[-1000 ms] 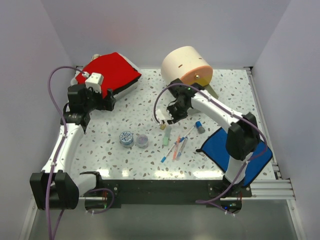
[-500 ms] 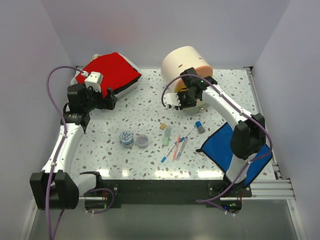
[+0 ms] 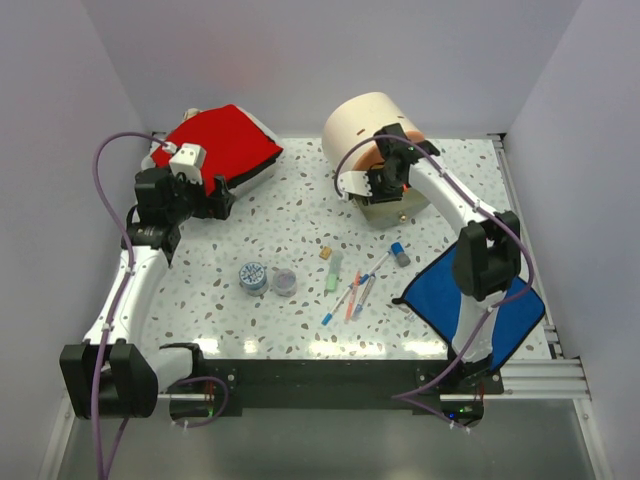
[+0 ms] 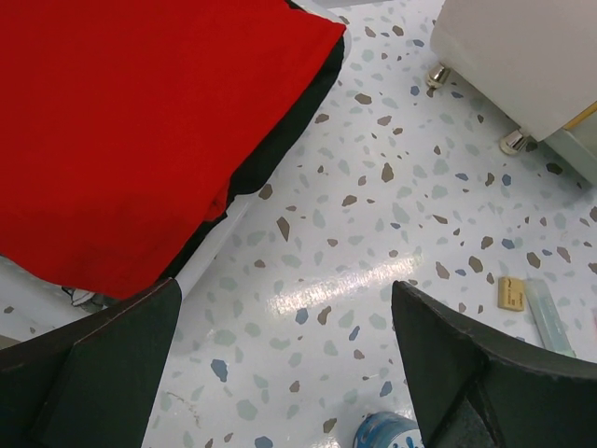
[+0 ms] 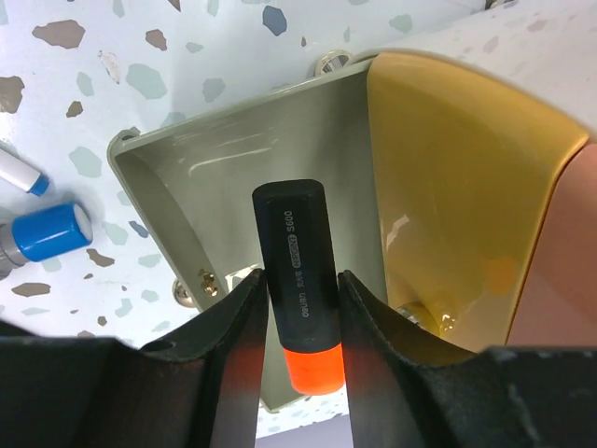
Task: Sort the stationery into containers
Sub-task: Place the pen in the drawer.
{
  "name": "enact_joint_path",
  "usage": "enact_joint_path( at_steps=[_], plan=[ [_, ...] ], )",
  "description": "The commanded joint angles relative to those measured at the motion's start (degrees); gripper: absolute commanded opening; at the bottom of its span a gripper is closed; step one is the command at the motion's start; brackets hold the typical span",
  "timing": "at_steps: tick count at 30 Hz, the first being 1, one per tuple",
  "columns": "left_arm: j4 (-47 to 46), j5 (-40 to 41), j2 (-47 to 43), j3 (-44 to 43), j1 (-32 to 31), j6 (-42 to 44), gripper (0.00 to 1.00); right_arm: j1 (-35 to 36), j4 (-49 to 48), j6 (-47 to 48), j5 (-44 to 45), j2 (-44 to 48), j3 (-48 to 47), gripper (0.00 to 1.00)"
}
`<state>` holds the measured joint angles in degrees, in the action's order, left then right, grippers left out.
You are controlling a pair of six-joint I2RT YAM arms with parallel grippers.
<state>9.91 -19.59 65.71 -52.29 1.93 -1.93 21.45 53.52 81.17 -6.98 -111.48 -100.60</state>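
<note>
My right gripper point(image 3: 385, 186) point(image 5: 300, 280) hangs over the pulled-out drawer point(image 5: 215, 177) of the cream drum point(image 3: 362, 120). The orange-black highlighter point(image 5: 297, 271) lies across between its fingers, above the drawer, touching the left finger with a thin gap at the right one. My left gripper point(image 3: 215, 200) point(image 4: 284, 285) is open and empty beside the white case with the red top point(image 3: 225, 140) point(image 4: 140, 121). On the table lie a blue tape roll point(image 3: 253, 275), a purple one point(image 3: 284, 281), a tan cube point(image 3: 326, 253), a green marker point(image 3: 333, 272), pens point(image 3: 350, 297) and a blue-grey stub point(image 3: 399, 253).
A flat blue cloth point(image 3: 470, 300) lies at the front right under my right arm. The drum's yellow part and peach body point(image 5: 560, 271) sit right of the highlighter. Walls close in the table at the back and on both sides.
My right arm carried the highlighter from the table's middle back to the drum's open drawer, and its fingers have spread slightly. The left arm has not moved.
</note>
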Motion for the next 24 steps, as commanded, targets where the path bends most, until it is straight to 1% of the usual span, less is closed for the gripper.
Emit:
enact_joint_path(
  at_steps=[1,5,9,12,14,15,17,18,19,20,23,24],
  plan=[
    [-3.1,-0.8,-0.4,-1.6,0.5,-1.0,1.00,0.3,0.1,1.0,0.9,2.8,0.0,0.42],
    [-5.1,-1.1,-1.2,0.2,0.6,-2.2,1.00,0.3,-0.3,-0.9,1.7,7.3,1.4,0.49],
    [-6.1,-1.9,-2.3,1.1,0.5,-2.9,1.00,0.3,3.8,-3.6,0.7,10.1,-0.6,0.49],
    [-5.9,-2.3,-3.1,1.1,0.5,-2.2,1.00,0.7,6.6,-8.0,-3.4,12.0,-4.6,0.49],
    [-5.7,-2.3,-4.0,0.9,0.5,-1.2,1.00,1.0,7.4,-10.9,-8.1,12.8,-6.3,0.49],
    [-5.4,-1.3,-4.3,0.8,0.5,0.2,1.00,1.1,8.5,-10.9,-10.0,13.8,-6.7,0.50],
    [-4.7,0.7,-5.3,1.0,0.5,1.7,1.00,3.1,9.0,-9.1,-13.3,15.1,-4.9,0.51],
    [-4.6,2.5,-5.8,1.1,0.5,3.8,1.00,4.5,8.7,-8.0,-13.2,15.6,-1.5,0.51],
    [-4.3,3.4,-6.2,1.7,0.6,4.5,1.00,7.6,8.8,-7.0,-13.0,15.9,0.2,0.51],
    [-3.5,4.0,-6.9,1.9,0.7,5.1,1.00,9.1,9.0,-4.5,-13.1,15.7,2.6,0.50],
    [-2.0,4.7,-8.0,2.7,1.1,5.8,1.00,13.5,8.5,-2.7,-14.0,13.6,4.3,0.51],
    [-1.9,5.4,-8.1,3.0,1.1,4.4,1.00,14.9,9.0,-2.1,-14.8,12.4,3.7,0.51]
  ],
)
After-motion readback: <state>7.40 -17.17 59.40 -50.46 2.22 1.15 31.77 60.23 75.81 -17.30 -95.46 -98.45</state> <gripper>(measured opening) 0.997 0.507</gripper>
